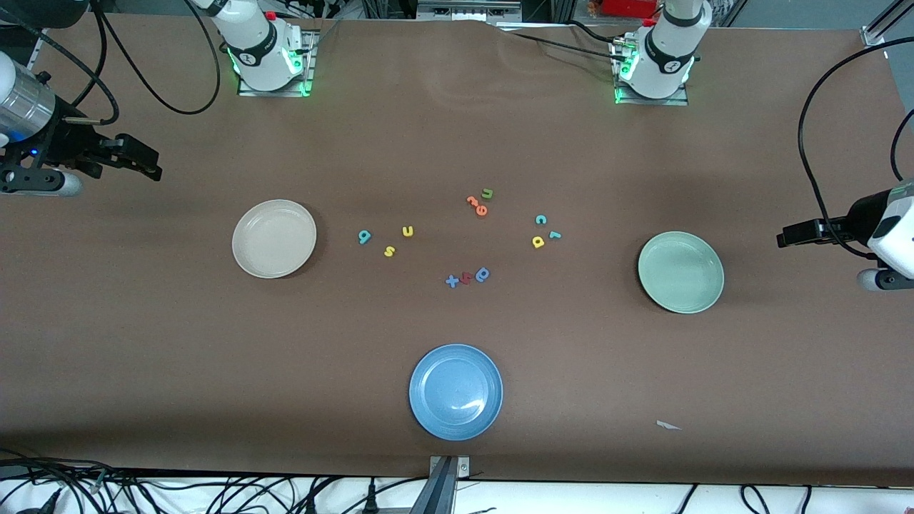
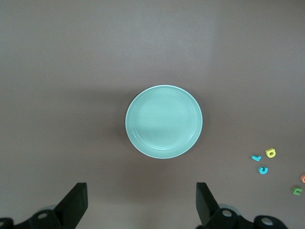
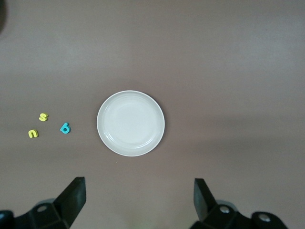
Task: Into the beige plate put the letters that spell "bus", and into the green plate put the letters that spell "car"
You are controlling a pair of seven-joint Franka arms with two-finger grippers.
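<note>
Nothing is sorted yet: beige plate (image 1: 274, 238) and green plate (image 1: 680, 272) sit empty, all the letters loose on the desk. Left hand (image 2: 141, 206) and right hand (image 3: 138, 203) hover apart-fingered, each above its plate's end.

Beige plate (image 1: 274, 238), green plate (image 1: 680, 272), blue plate (image 1: 455, 392), brown table (image 1: 143, 343).

A robotics lab. 2 white robot arm bases (image 1: 268, 53) with green status lights are bolted on metal plates along one edge of a wide brown-covered bench (image 1: 214, 357). Loose black cables (image 1: 143, 492) pile along the opposite edge and loop over both ends. A metal camera mount (image 1: 446, 482) clamps at that edge's middle.
</note>
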